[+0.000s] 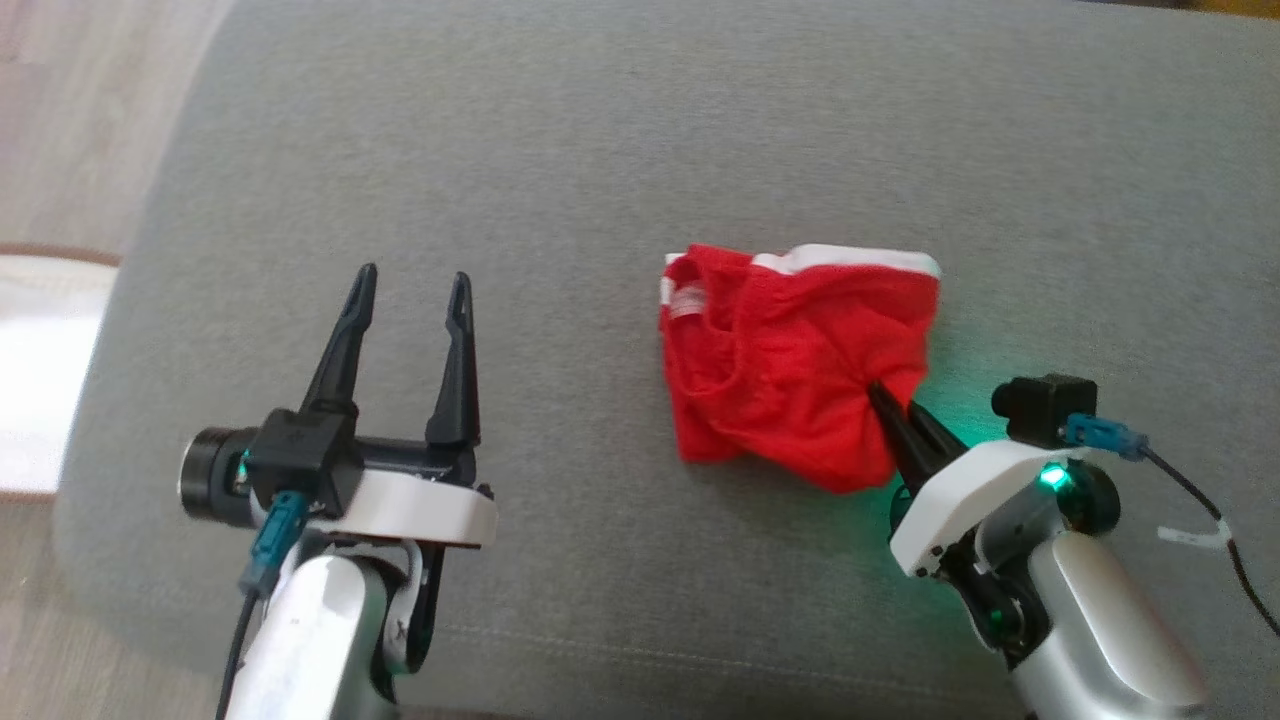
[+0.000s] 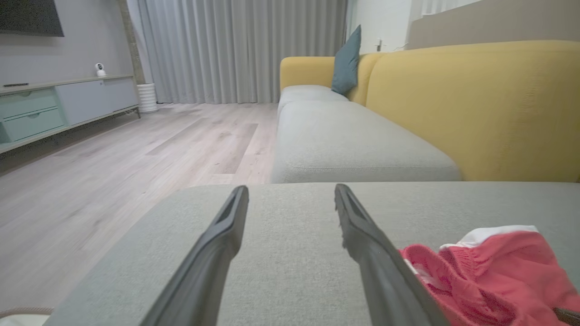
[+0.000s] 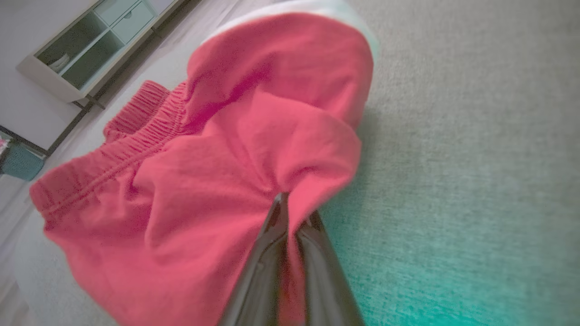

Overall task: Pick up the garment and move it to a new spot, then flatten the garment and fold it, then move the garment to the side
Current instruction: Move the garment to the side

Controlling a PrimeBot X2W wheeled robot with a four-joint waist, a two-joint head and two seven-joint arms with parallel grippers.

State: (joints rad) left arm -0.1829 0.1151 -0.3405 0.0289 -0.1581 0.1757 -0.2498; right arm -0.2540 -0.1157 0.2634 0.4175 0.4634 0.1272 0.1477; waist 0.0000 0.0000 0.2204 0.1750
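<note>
A grey seat (image 1: 600, 150) is taking up most of the head view, with pale wood floor (image 1: 60, 100) showing down the left edge and a cable (image 1: 1200, 500) trailing off the right wrist at the lower right. The garment (image 1: 790, 365), red with white trim, is lying crumpled right of centre on the seat. Its long axis is running roughly left to right, with the elastic waistband and label facing the left and the white-edged hem lying along the upper right. The right gripper (image 1: 880, 392) is reaching in from the lower right, its fingers squeezed together on a fold at the garment's lower right edge, and a green light on the wrist is tinting the seat beside it. The left gripper (image 1: 412, 275) is hovering at the lower left, well apart from the garment, fingers spread wide and holding nothing. The left wrist view is taking in the room: a yellow backrest (image 2: 476, 104), a teal pillow (image 2: 346, 59), curtains (image 2: 235, 45) and a cabinet (image 2: 54, 108), with one finger covering the garment's near edge at the lower right. The right wrist view is showing the pinch close up, cloth bunching between the dark fingers.
</note>
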